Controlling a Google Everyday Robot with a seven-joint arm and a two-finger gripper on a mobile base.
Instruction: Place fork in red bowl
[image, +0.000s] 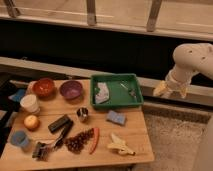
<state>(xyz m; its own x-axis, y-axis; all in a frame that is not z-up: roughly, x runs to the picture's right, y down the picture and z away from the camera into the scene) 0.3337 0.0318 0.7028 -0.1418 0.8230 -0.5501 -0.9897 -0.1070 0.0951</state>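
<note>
Fork (129, 90) lies in the green tray (116, 104), toward its 3 o'clock side, with its long axis running roughly 10 to 4 o'clock; the tine end is indistinguishable. Red bowl (44, 86) stands on the worktop (135, 134) at the tray's 9 o'clock, beyond the purple bowl (71, 89). Claw (170, 90) hangs off the worktop at 3 o'clock; it is open.

Colour reference: tabletop items and gripper.

On the light-brown wooden table (135, 132), the red bowl (44, 86) at upper left is red-orange and the purple bowl (71, 89) beside it is violet. The tray (119, 98) at centre is green, with a white cloth (102, 92) and the silvery-grey fork (131, 91) in it. At lower left are a white cup (30, 103), a blue cup (20, 139) and a yellow-orange fruit (31, 122). At bottom centre are dark red grapes (79, 141), a red chilli (95, 140), a yellow banana (121, 145) and a blue sponge (116, 118). The gripper (171, 89), at the right of the frame, is pale yellow under a cream-white arm (192, 60).
</note>
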